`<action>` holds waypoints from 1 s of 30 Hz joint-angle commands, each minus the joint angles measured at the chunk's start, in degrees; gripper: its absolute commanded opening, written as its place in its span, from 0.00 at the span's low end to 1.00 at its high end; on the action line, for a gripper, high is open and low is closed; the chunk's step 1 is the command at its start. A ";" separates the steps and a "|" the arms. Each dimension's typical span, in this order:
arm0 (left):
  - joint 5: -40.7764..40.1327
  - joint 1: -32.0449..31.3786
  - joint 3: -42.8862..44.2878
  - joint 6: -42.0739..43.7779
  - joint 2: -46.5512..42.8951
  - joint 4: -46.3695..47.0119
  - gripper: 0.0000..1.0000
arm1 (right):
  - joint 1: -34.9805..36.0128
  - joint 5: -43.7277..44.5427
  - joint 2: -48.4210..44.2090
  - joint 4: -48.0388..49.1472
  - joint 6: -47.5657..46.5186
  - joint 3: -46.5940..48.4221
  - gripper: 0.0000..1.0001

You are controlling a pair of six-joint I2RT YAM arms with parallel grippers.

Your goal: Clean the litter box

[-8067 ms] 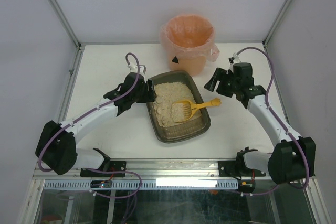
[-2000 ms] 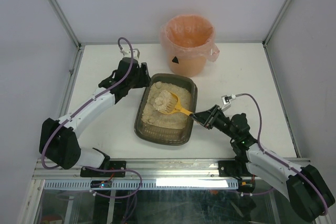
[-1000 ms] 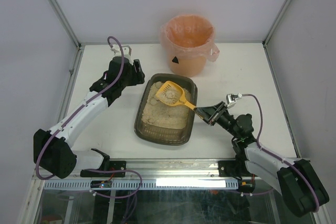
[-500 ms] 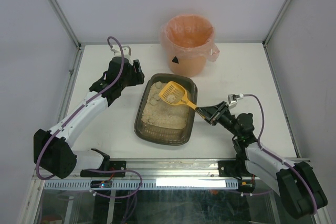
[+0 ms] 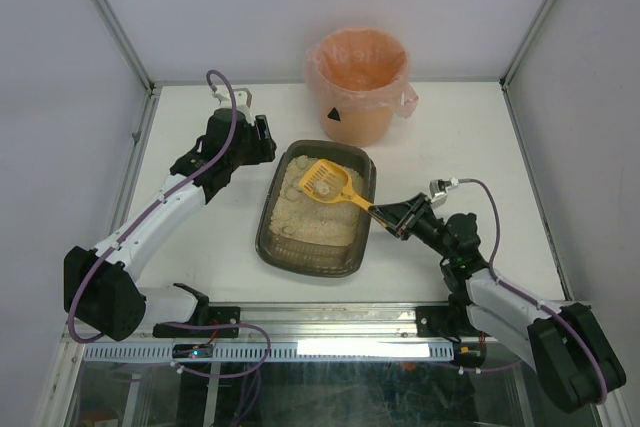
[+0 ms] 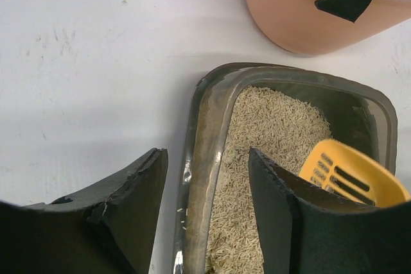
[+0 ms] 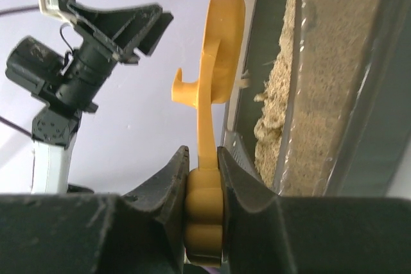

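While right gripper (image 5: 385,215) pinches yellow scoop (image 5: 325,179) by handle above litter, litter box (image 5: 305,259) sits centre of table (image 5: 460,137), long axis near-left to far-right, far end toward bin (image 5: 358,87); left gripper (image 5: 268,142) spread, near far-left corner.

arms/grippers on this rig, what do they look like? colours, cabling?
White links, black joints and bases on left arm and right arm. Matte black wedge-shaped fingers on left gripper and right gripper. A purple cable loops along each arm. No markings legible.
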 commanded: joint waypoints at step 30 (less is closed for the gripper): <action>2.77 0.78 -0.69 0.13 -1.34 2.05 0.54 | -1.69 -3.48 2.24 0.15 -1.56 6.31 0.00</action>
